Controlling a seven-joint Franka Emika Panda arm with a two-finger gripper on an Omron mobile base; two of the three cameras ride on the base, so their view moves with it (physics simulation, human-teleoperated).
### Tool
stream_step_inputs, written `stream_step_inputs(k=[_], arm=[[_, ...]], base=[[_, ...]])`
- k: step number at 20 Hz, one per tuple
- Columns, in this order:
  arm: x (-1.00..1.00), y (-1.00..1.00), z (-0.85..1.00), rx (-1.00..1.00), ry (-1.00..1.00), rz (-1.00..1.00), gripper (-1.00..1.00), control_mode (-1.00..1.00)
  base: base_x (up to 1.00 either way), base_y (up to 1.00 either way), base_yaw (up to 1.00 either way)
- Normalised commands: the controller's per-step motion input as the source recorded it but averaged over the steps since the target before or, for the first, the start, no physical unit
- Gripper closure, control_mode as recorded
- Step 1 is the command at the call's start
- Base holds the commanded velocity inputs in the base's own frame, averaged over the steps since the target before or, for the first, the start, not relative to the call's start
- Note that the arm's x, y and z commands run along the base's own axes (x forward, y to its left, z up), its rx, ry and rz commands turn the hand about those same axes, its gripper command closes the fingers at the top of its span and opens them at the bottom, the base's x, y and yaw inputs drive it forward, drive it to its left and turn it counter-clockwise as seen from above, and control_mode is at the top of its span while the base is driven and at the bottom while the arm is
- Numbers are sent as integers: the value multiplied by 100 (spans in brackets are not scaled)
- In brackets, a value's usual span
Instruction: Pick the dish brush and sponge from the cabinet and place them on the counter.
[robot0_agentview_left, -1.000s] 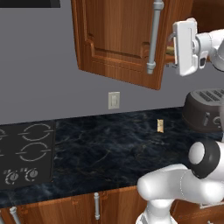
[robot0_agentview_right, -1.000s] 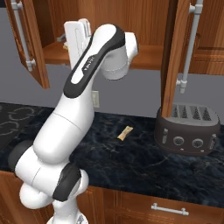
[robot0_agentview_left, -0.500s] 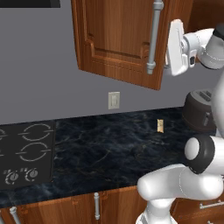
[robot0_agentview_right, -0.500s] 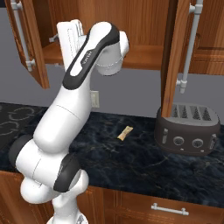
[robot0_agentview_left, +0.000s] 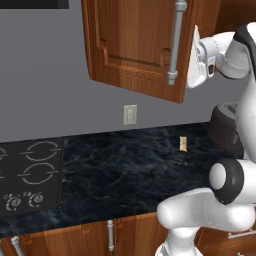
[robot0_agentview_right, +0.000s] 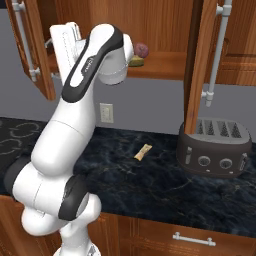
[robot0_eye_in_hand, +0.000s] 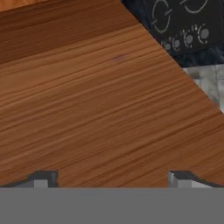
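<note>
**Hand raised at the open cabinet, nothing held yet**

The left cabinet door (robot0_agentview_left: 137, 47) hangs open, panelled reddish-brown wood with a long silver bar handle (robot0_agentview_left: 176, 42). Beside it the gripper (robot0_eye_in_hand: 112, 178) sits close against wood grain, its fingers (robot0_eye_in_hand: 43, 178) spread wide and empty. On the cabinet (robot0_agentview_right: 165, 30) shelf, a purple-red ball (robot0_agentview_right: 142, 49) sits just beside a small yellow-tan object, probably the sponge (robot0_agentview_right: 136, 61), though the arm half hides it. The dish brush cannot be made out.

To do this reach well, the hand should clear the door edge, enter level over the shelf, and close on the soft block without nudging the ball.

Below, the desk (robot0_agentview_right: 150, 180) is glossy black stone with pale veining; a rounded dark toaster (robot0_agentview_right: 214, 148) stands at its right.
</note>
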Motion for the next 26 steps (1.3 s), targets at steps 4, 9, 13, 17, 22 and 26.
stream_step_inputs(k=[4,9,13,17,22,26], arm=[[-31,40,0,0,1,3,-100,-100],[-25,60,0,0,2,4,-100,-100],[-15,70,0,0,0,0,-100,-100],[0,78,-5,0,0,0,-100,-100],[0,67,-7,0,0,0,-100,-100],[0,59,-8,-1,0,0,-100,-100]], base=[[0,0,0],[0,0,0],[0,0,0],[0,0,0],[0,0,0],[0,0,0]])
